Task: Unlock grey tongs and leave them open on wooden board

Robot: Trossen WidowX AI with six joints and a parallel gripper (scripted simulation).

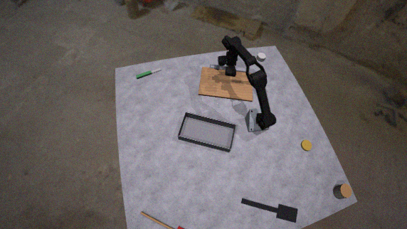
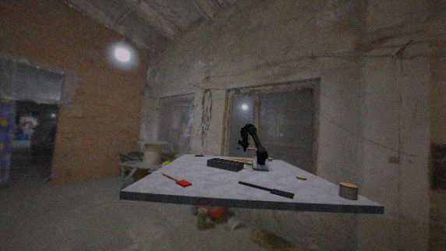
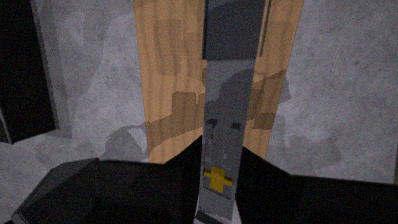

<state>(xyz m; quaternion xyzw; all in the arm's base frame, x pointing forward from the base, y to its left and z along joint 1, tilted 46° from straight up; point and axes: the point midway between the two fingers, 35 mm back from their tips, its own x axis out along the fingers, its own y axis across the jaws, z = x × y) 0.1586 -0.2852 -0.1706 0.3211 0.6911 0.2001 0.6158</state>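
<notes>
My gripper point(image 1: 226, 66) point(image 3: 214, 140) is shut on the grey tongs point(image 1: 215, 66) point(image 3: 227, 92), high over the far part of the wooden board point(image 1: 208, 87) point(image 3: 172, 60). In the wrist view the tongs run upward from between the black fingers, with a darker broad part at the top and a yellow cross-shaped piece point(image 3: 218, 179) low down near the fingers. Whether their arms are locked or spread does not show clearly. The roasting tin point(image 1: 203, 142) point(image 2: 224, 165) point(image 3: 25, 75) stands apart from the board with nothing across it.
A green-handled tool point(image 1: 144, 75) lies at the far left. A white round thing point(image 1: 261, 57) stands behind the board. A yellow disc point(image 1: 306, 145) point(image 2: 301, 178), a black spatula point(image 1: 287, 212) point(image 2: 282, 193), a red-ended tool point(image 2: 184, 182) and a round container point(image 1: 342, 191) point(image 2: 348, 191) are nearer the front.
</notes>
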